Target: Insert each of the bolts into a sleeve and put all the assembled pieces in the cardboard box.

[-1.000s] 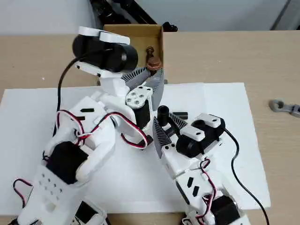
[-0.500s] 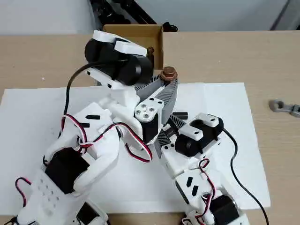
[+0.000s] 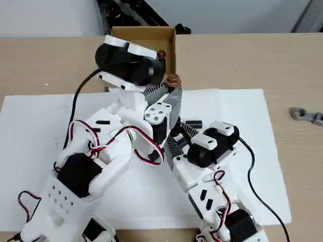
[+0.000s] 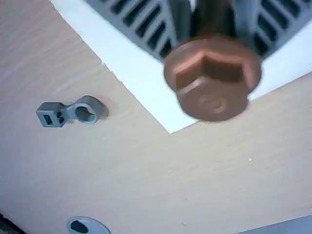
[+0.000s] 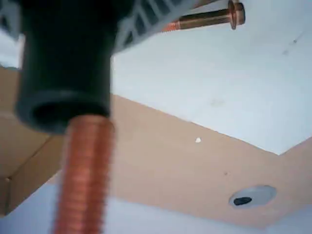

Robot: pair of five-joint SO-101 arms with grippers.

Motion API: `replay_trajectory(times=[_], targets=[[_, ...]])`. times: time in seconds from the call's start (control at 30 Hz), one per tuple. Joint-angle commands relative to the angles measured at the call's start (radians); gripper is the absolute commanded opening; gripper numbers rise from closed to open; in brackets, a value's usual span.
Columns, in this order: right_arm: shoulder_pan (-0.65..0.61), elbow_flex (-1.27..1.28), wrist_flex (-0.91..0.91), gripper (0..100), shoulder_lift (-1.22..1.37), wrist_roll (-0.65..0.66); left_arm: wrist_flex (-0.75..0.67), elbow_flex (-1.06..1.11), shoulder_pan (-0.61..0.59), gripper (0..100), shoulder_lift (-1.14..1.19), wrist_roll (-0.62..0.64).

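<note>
The left hand (image 3: 169, 89) was pinched on a copper bolt (image 4: 212, 78) just below its head, above the far edge of the white sheet (image 3: 242, 108) near the cardboard box (image 3: 144, 36). The right hand (image 3: 179, 137) was closed around a black sleeve (image 5: 66, 63), whose mouth was met by the bolt's threaded end. Insertion was judged begun but unfinished, with boxing of this piece not yet done. A second bolt (image 5: 204, 19) and a loose sleeve (image 3: 193, 123) were seen lying unassembled on the sheet, and a copper piece (image 3: 161, 53) was glimpsed in the box, whether sleeved could not be told.
</note>
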Motion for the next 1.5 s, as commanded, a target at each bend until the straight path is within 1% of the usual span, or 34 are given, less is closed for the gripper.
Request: replay_trajectory(times=[0.0,0.23,0.47,0.7,0.9,0.97,1.07,1.1,1.2,1.27,1.47], targets=[[0.007,-0.015,-0.028,0.4,0.001,-0.011,-0.063,0.002,-0.006,1,-0.005,-0.003],[0.007,-0.017,-0.028,0.4,-0.001,-0.011,-0.064,0.004,0.000,1,-0.003,0.000],[0.007,-0.017,-0.030,0.4,-0.001,-0.011,-0.038,0.010,-0.005,1,-0.003,0.054],[0.007,-0.017,-0.033,0.4,-0.001,-0.011,-0.049,0.090,-0.003,1,-0.008,0.055],[0.007,-0.017,-0.035,0.4,-0.001,-0.011,-0.048,0.093,-0.008,1,-0.008,0.041],[0.007,-0.018,-0.035,0.4,-0.001,-0.011,-0.048,0.093,-0.006,1,-0.008,0.018],[0.007,-0.032,-0.031,0.4,-0.001,-0.011,-0.038,0.084,-0.006,4,-0.009,-0.014],[0.007,-0.034,-0.030,0.4,-0.001,-0.011,-0.026,0.073,-0.006,6,-0.009,-0.014],[0.007,-0.034,-0.027,0.4,-0.001,-0.011,0.051,0.015,0.000,13,-0.002,0.038],[0.007,-0.034,-0.027,0.4,-0.001,-0.011,0.100,-0.021,0.000,15,0.000,0.058],[0.007,-0.034,-0.031,0.4,0.001,-0.011,0.235,-0.096,0.000,17,-0.002,0.057]])
